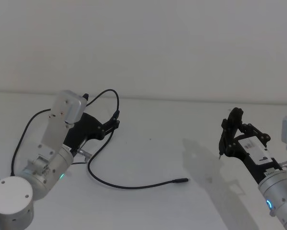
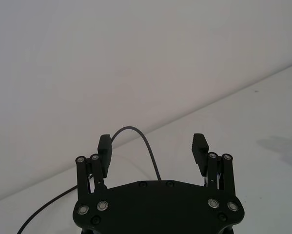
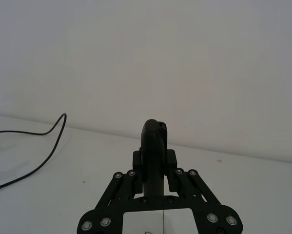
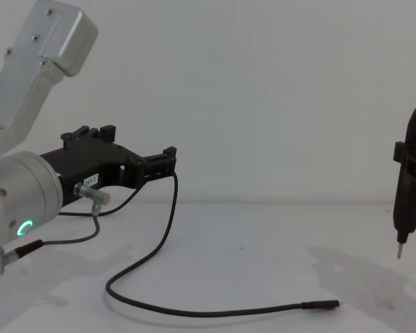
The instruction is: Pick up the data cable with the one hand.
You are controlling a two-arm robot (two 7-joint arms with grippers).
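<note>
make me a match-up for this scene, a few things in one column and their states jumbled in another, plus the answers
Things:
1. left gripper
2. right gripper
3. data cable plug
4. pin tip

States:
A. lying on the table
B. open, the data cable arching between its fingers
C. pointing downward
D. shut on the slim black tool

Pairs: 1-B, 2-D, 3-A, 4-C
</note>
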